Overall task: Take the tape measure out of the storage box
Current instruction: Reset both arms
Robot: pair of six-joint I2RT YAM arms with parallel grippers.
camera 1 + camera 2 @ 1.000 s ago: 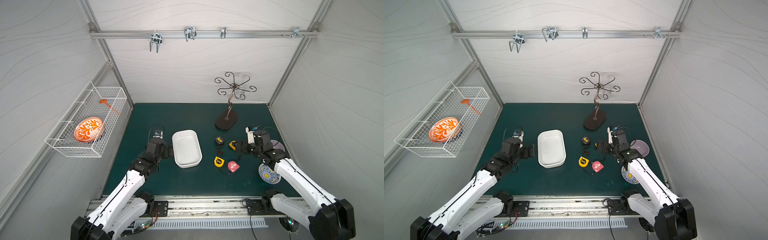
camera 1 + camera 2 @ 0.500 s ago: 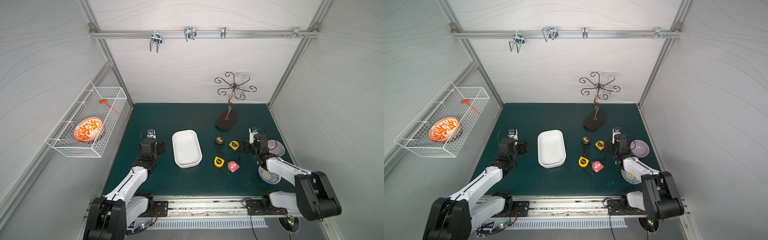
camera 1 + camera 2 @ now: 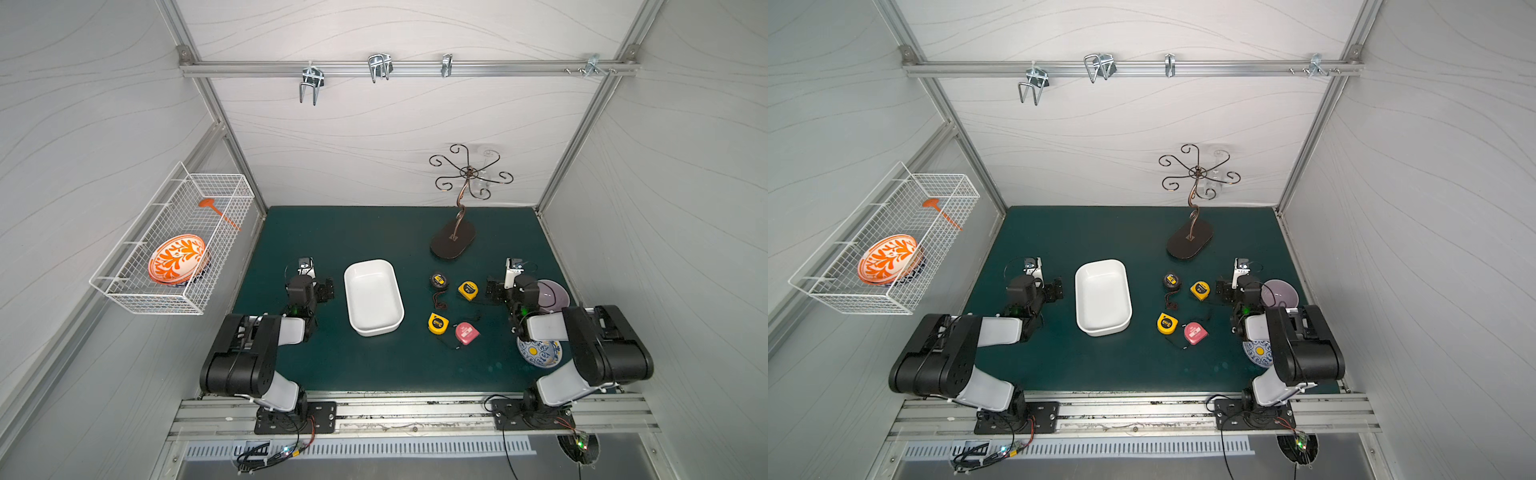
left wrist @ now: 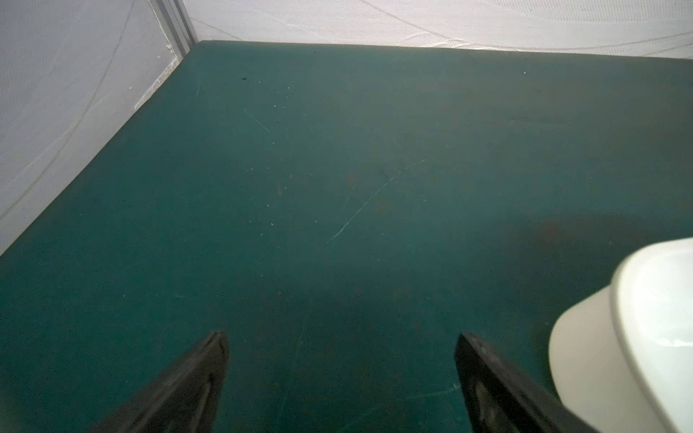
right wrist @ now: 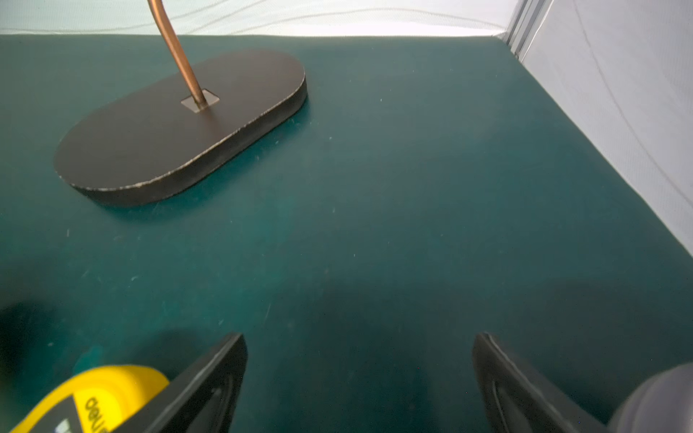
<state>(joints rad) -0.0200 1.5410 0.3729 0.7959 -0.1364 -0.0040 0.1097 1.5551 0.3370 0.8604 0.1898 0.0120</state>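
Both top views are bright and evenly lit from overhead, and the light is diffuse. The white walls (image 3: pixel 374 137) run close to overexposed, while the dark green tabletop (image 3: pixel 374 365) reads clearly. Shadows are soft and short. Wide-angle stretch shows toward the corners.

The left wrist view is dimmer and hazy, with the storage box (image 4: pixel 618 356) corner out of focus. In the right wrist view the far wall is blown out and the yellow tape measure (image 5: pixel 93 401) is blurred at close range. The stand base (image 5: pixel 168 127) is sharp, with a soft shadow along its near edge.

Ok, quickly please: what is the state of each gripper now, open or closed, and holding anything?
The left gripper: open, holding nothing.
The right gripper: open, holding nothing.
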